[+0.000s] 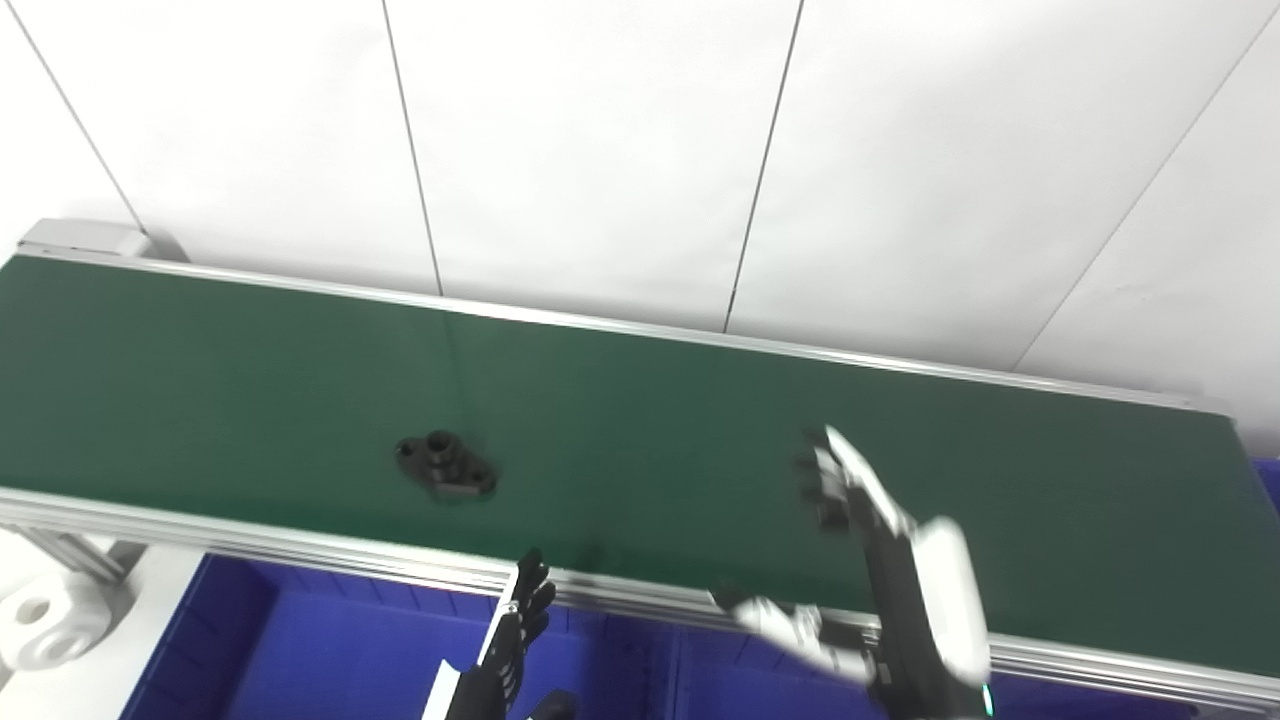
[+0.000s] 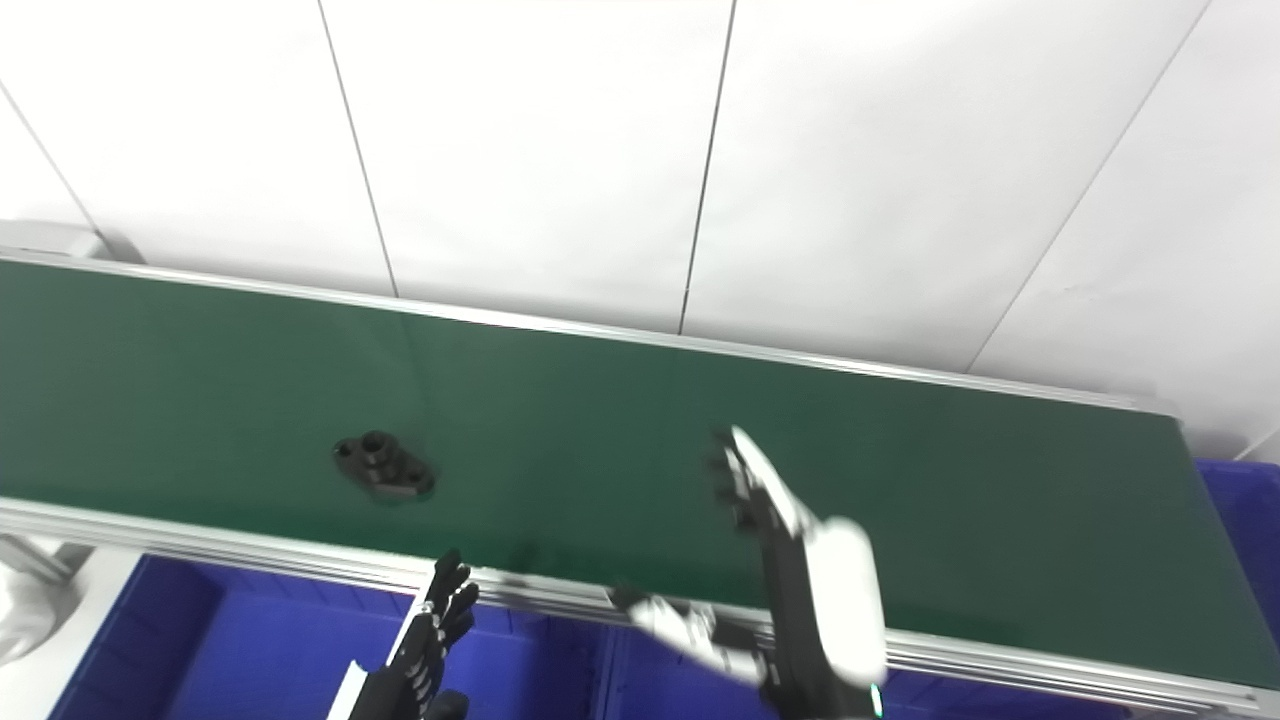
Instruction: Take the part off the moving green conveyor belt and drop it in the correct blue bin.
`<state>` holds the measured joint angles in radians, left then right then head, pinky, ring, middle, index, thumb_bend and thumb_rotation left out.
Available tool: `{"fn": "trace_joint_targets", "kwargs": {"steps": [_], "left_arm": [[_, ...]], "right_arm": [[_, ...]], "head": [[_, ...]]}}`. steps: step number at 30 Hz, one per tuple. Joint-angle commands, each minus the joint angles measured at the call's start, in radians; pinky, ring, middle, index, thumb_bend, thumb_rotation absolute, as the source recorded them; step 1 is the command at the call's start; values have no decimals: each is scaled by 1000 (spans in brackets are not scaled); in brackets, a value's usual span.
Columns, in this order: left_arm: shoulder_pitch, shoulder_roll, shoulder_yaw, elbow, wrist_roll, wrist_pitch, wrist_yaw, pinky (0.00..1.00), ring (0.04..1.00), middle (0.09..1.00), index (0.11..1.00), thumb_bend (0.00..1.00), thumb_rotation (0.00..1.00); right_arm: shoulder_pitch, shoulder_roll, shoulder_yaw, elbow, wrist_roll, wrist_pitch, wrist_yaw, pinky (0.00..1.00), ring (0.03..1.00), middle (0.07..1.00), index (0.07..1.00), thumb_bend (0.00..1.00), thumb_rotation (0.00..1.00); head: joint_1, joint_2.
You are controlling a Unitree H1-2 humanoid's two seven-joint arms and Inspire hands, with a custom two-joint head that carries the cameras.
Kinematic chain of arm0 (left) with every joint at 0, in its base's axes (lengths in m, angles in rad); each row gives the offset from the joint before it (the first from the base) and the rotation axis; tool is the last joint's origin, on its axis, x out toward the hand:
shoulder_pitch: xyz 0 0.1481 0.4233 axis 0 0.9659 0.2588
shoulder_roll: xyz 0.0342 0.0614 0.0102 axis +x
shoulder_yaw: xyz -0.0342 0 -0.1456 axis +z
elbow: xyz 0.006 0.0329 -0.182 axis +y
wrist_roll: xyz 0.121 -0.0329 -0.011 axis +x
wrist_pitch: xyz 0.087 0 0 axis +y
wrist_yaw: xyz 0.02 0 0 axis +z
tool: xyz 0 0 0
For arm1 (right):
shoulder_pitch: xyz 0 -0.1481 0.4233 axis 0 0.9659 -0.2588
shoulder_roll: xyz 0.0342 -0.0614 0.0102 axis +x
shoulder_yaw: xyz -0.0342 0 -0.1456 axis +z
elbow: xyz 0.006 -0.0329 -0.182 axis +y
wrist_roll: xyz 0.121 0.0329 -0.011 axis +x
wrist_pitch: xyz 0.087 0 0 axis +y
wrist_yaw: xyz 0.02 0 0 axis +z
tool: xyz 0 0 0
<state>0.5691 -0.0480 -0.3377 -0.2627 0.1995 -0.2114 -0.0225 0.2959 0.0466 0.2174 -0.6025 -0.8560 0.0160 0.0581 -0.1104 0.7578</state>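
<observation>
A small black part (image 1: 446, 466) with a round boss and flange holes lies on the green conveyor belt (image 1: 250, 390), left of centre, near the front rail; it also shows in the right eye view (image 2: 384, 467). My right hand (image 1: 860, 530) is open and empty, raised over the belt's right half with fingers spread, well to the right of the part. My left hand (image 1: 518, 630) is open and empty, low at the bottom edge, below the belt's front rail over a blue bin (image 1: 330, 650).
Blue bins sit under the belt's front rail along the bottom (image 2: 250, 650), and another blue bin edge shows at the far right (image 2: 1245, 500). A white part (image 1: 45, 620) lies at the lower left. White wall panels stand behind the belt.
</observation>
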Motion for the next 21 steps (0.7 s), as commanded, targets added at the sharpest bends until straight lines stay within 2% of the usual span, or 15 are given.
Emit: {"fn": "trace_joint_targets", "kwargs": {"steps": [1,7,12,16,21], "left_arm": [[13,-4,-12,-40,-16,3,-5,942,964,995,1000,798,848],[29,-8,-25,-70,0,28,-4,926,959,988,1000,789,856],[32,-8,-32,-66,-6,30,-6,925,962,995,1000,790,861],[30,-7,-34,-54,-8,19,-5,916,958,991,1000,780,858],[29,-13,-40,-53,-7,25,-4,888,949,982,1000,794,853]], "right_arm": [[-41,20,2,-34,-77,61,63,540,654,743,816,887,436],[-153,19,8,-6,-182,121,173,539,636,716,813,882,429],[-227,18,25,59,-247,152,238,577,681,759,820,893,447],[-288,8,51,134,-286,153,248,572,681,756,802,906,444],[-363,17,83,243,-336,180,261,595,651,719,779,929,444]], "head": [[1,3],[0,7],[5,-9],[10,-25],[33,-18]]}}
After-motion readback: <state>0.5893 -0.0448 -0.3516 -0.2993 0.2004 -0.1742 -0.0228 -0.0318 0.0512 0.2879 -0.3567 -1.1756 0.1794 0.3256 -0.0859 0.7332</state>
